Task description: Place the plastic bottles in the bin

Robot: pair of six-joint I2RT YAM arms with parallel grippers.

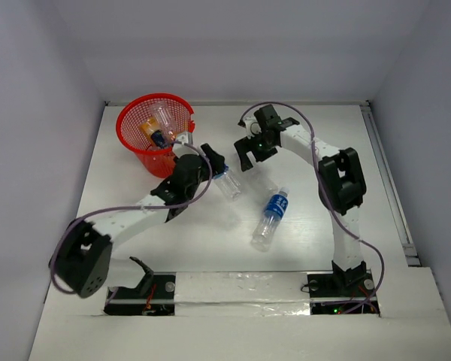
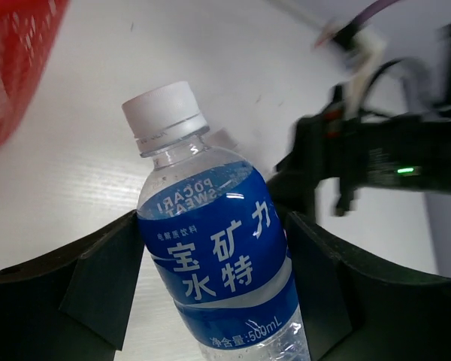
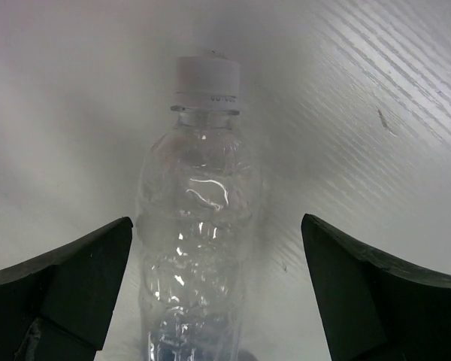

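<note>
A clear plastic bottle with a blue label and white cap (image 2: 210,263) sits between the pads of my left gripper (image 2: 210,222), which is shut on its labelled body. From above, this bottle (image 1: 228,184) and the left gripper (image 1: 216,167) are just right of the red mesh bin (image 1: 135,124). The bin holds an orange bottle (image 1: 149,133) and a clear one (image 1: 164,119). My right gripper (image 3: 216,224) is open, straddling a clear white-capped bottle (image 3: 199,226) without touching it. Another blue-labelled bottle (image 1: 270,218) lies on the table.
The right gripper (image 1: 248,156) hangs close to the left gripper's bottle. The white walls of the enclosure stand round the table (image 1: 316,233). Cables loop from both arms.
</note>
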